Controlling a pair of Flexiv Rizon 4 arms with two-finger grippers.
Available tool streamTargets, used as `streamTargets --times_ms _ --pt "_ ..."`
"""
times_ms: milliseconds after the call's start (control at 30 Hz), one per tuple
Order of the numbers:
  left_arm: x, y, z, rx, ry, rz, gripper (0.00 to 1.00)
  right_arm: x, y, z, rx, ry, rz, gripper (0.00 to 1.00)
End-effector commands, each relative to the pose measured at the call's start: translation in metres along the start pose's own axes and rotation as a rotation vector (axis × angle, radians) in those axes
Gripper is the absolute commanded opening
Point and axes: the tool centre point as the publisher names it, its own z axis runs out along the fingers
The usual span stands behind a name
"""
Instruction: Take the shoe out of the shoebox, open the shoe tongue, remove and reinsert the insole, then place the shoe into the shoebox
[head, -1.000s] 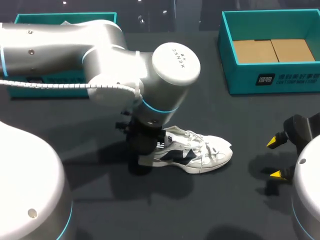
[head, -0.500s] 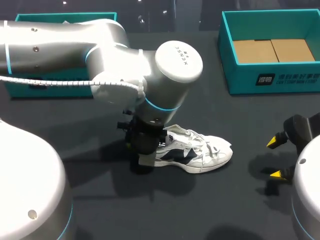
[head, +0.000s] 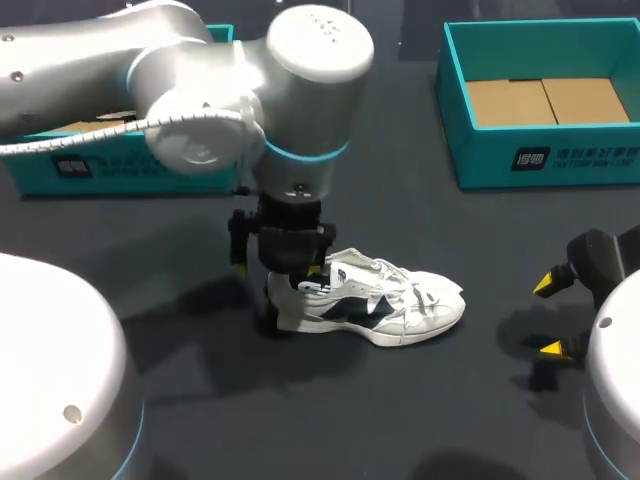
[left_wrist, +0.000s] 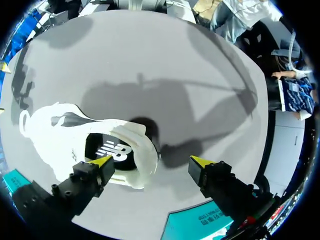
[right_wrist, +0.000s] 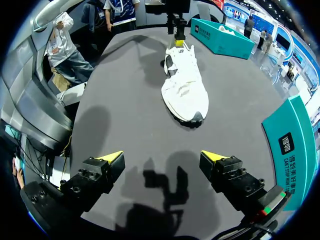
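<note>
**Q:** Where is the shoe?
**A:** The shoe (head: 385, 305) stands on its sole on the dark table (head: 420, 420), just below the middle of the head view. Its toe points to the right edge and its heel to the left. It is white with dark side panels. It lies in neither box.

**Q:** State of the left gripper?
**A:** The left gripper (left_wrist: 151, 162) hangs over the heel with its fingers spread and nothing clamped. In the left wrist view, one yellow tip sits above the shoe's opening by the heel collar. The other is above bare table beside the heel. I cannot tell whether the first tip touches the shoe.

**Q:** And the right gripper?
**A:** The right gripper (head: 548, 317) is at the right edge of the head view, in the lower half, well apart from the toe. Its fingers are spread with nothing between them. In the right wrist view, only table and the gripper's shadow lie beneath the fingers. The shoe lies ahead, toe toward the gripper.

**Q:** Boxes?
**A:** The teal shoebox (head: 560, 155) is at the upper right, open, with a brown card lining (head: 545, 100) on its floor. A second teal box (head: 90, 172) is at the upper left, largely hidden behind the left arm (head: 200, 90).
</note>
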Motion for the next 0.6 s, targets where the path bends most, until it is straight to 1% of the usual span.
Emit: streamTargets --times_ms 33,167,233,400,500,533,600 --pt "0.050 0.001 -0.034 0.098 -0.163 -0.026 1.00 0.002 0.000 -0.001 0.001 -0.003 -0.001 1.00" --pt "0.065 -0.006 -0.042 0.198 -0.235 -0.057 1.00 0.002 0.000 -0.001 0.001 -0.003 -0.001 1.00" --pt "0.072 -0.011 -0.044 0.234 -0.272 -0.080 1.00 0.002 0.000 -0.001 0.001 -0.003 -0.001 1.00" --pt "0.086 -0.015 -0.041 0.369 -0.380 -0.185 1.00 0.002 0.000 -0.001 0.001 -0.003 -0.001 1.00" --pt "0.093 -0.014 -0.040 0.443 -0.418 -0.260 1.00 0.002 0.000 -0.001 0.001 -0.003 -0.001 1.00" --pt "0.096 -0.016 -0.040 0.462 -0.417 -0.273 1.00 0.002 0.000 -0.001 0.001 -0.003 -0.001 1.00" --pt "0.096 -0.016 -0.040 0.462 -0.417 -0.273 1.00 0.002 0.000 -0.001 0.001 -0.003 -0.001 1.00"
